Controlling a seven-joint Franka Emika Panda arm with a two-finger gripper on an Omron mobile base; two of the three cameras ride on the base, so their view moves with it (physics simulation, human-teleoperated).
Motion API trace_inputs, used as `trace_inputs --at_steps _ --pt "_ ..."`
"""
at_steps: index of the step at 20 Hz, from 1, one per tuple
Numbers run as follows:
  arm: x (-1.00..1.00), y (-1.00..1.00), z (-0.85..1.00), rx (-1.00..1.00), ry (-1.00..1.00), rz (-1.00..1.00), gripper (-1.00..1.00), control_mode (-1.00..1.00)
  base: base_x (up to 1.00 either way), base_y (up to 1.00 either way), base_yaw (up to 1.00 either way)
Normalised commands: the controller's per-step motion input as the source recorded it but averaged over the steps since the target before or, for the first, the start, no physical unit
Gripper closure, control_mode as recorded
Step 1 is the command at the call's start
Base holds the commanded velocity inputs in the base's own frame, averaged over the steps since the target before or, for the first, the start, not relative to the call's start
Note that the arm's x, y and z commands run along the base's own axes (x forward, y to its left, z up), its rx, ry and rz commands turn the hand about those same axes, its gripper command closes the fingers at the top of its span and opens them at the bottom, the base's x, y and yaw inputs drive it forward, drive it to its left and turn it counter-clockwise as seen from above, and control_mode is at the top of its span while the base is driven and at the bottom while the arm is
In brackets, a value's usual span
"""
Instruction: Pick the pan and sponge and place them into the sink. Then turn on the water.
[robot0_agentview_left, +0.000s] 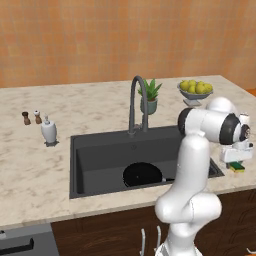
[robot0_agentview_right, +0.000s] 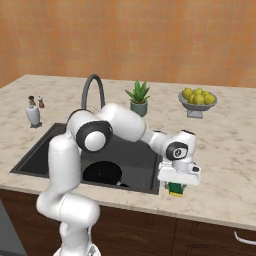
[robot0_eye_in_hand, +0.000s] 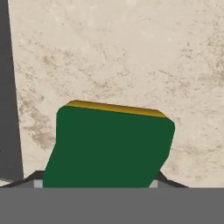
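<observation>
Round black frying pan is seen in the dark grey sink; gripper is lowered astride the green-topped yellow sponge at lower centre, presumably for pickup; grip cannot be told.

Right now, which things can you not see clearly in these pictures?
- Finger pads on the sponge: hand view, sponge and bottom edge hide them; grip unclear.
- Sponge: right base view, gripper covers most of it.
- Pan: left base view, the sink's front rim hides its near edge.
- Two small shakers: too small to tell apart.
</observation>
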Motion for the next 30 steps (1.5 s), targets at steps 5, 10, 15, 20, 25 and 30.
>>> trace_inputs --at_steps 5,10,15,20,25,30 --pt "-0.43 0.71 0.29 -0.02 -0.43 0.11 1.0 -1.0 0.0 0.0 0.0" --pt "-0.14 0.89 0.61 -0.07 -0.42 0.2 1.0 -1.0 0.0 0.0 0.0" --pt "0.01 0.98 0.5 -0.03 -0.2 0.29 1.0 -1.0 0.0 0.0 0.0" --pt "0.39 0.84 0.33 0.0 -0.04 0.31 1.0 -1.0 0.0 0.0 0.0" --pt "0.56 0.55 0.13 0.07 0.01 0.4 1.0 -1.0 0.0 0.0 0.0" --pt "0.62 0.31 0.0 0.15 0.05 0.42 1.0 -1.0 0.0 0.0 0.0"
